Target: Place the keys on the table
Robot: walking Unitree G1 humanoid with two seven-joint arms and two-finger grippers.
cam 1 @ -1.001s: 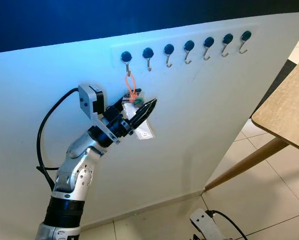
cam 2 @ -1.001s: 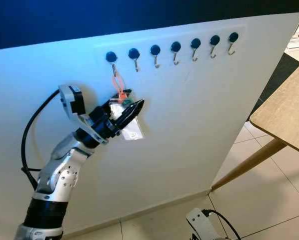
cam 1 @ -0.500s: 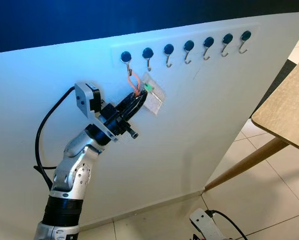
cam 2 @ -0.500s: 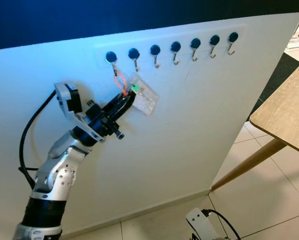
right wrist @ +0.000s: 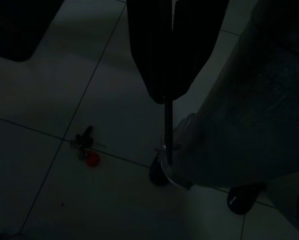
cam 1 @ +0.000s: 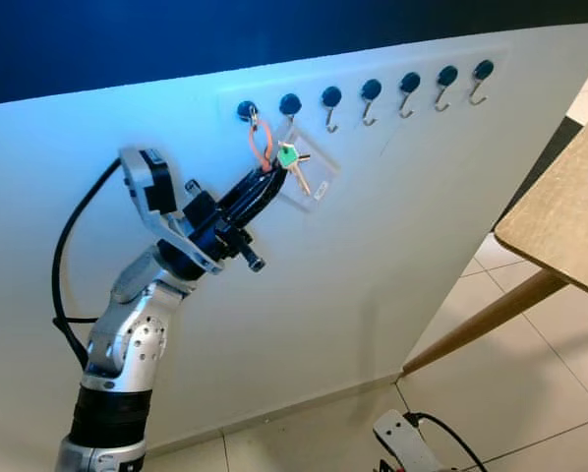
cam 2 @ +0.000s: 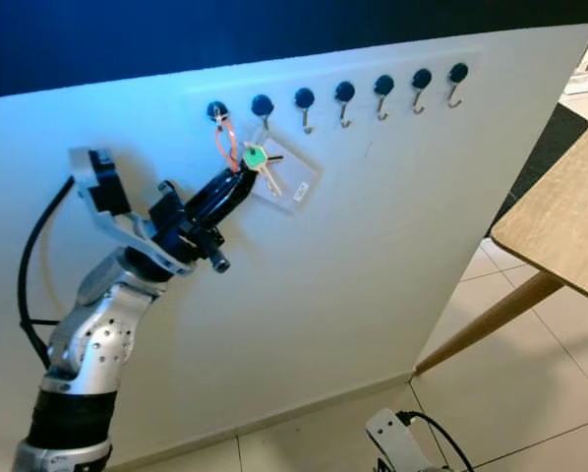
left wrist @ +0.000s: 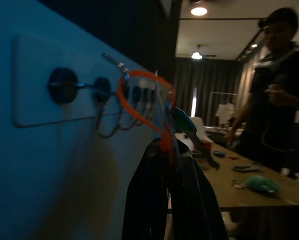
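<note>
Since a second ago your left gripper point(cam 1: 263, 184) has swung up toward the hooks, fingers pinched on the keys point(cam 1: 290, 165)' orange loop point(cam 1: 260, 146), which is on the leftmost hook point(cam 1: 247, 111). Green-headed keys and clear tag splay just past the fingertips against the white wall point(cam 1: 392, 246). Right gripper point(right wrist: 170, 75) is dark, hard to read. Wooden table point(cam 1: 564, 226) sits right.
</note>
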